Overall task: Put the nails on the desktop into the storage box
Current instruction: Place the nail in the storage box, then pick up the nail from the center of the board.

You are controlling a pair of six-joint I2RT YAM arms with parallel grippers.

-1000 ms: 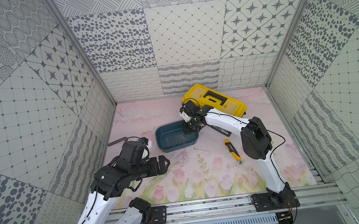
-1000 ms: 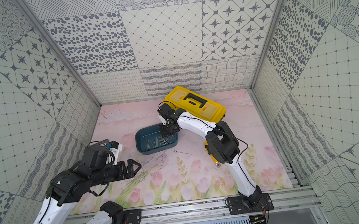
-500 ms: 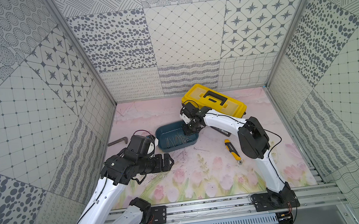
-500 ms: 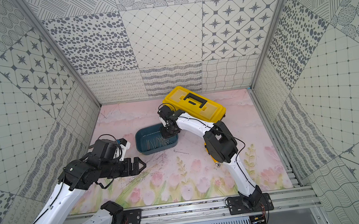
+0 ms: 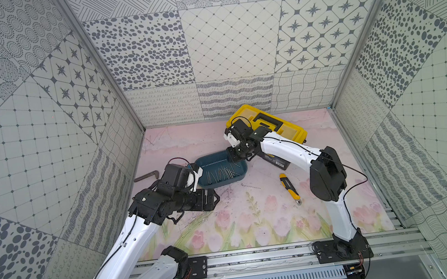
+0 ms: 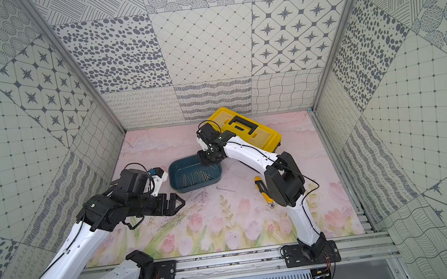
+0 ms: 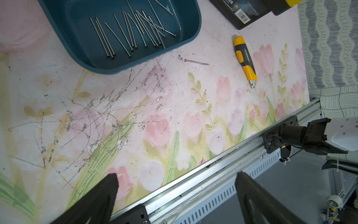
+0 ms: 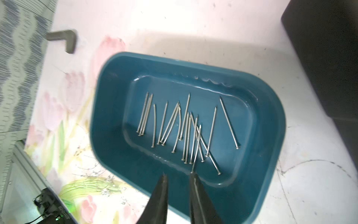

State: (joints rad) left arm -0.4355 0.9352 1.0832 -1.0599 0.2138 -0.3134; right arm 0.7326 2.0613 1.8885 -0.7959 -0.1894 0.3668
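My right pincer [image 8: 178, 174] is hovering slightly spread above the rounded teal box [image 8: 271, 124], thin grey nails [image 8: 229, 122] lying inside.

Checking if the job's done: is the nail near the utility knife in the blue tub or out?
Out. The nail lies flat on the desktop between the storage box and the utility knife, touching neither.
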